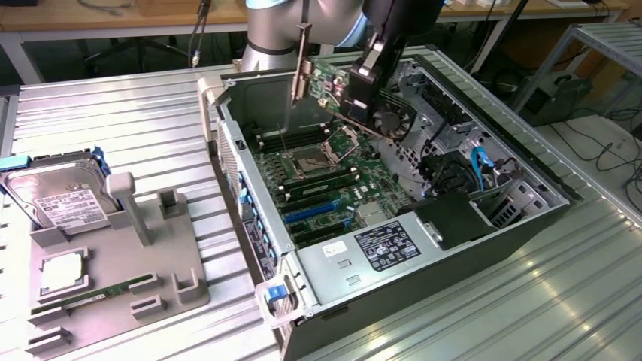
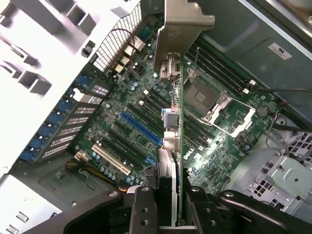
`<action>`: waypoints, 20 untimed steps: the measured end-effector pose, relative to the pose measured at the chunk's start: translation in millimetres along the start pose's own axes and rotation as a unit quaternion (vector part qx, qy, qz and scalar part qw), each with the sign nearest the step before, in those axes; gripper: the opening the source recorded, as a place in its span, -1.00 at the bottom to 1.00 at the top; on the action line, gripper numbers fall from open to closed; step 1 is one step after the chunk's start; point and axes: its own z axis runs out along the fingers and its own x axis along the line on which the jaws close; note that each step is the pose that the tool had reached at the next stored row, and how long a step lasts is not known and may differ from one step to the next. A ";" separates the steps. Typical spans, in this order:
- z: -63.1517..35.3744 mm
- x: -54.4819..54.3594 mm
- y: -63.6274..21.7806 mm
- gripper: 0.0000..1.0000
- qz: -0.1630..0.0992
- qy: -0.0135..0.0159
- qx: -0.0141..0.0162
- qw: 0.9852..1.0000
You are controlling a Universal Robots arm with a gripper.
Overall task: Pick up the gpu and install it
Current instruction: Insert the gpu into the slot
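Black metal pincer [image 2: 170, 195] is clamped on the gpu [image 2: 171, 141] for me: thin green board seen edge-on, flat silver bracket [image 2: 183, 24] at its far end, hanging over the motherboard [image 2: 122, 141] inside the open grey metal case [image 1: 507, 131].

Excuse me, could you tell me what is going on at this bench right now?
The robot arm's tool is clamped on the gpu and holds it on edge in the air above the motherboard inside the open computer case. The card is not yet seated in a slot. At the exterior view's left, a hard drive and a RAM stick sit on a grey tray.
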 end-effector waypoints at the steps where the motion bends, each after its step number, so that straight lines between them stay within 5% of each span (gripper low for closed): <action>1: 0.0 0.0 0.0 -0.45 -0.004 0.000 0.000 1.000; 12: 0.0 0.0 0.0 -0.45 -0.074 0.003 -0.001 0.997; 20: 0.0 0.0 0.0 -0.45 -0.114 0.004 -0.001 0.993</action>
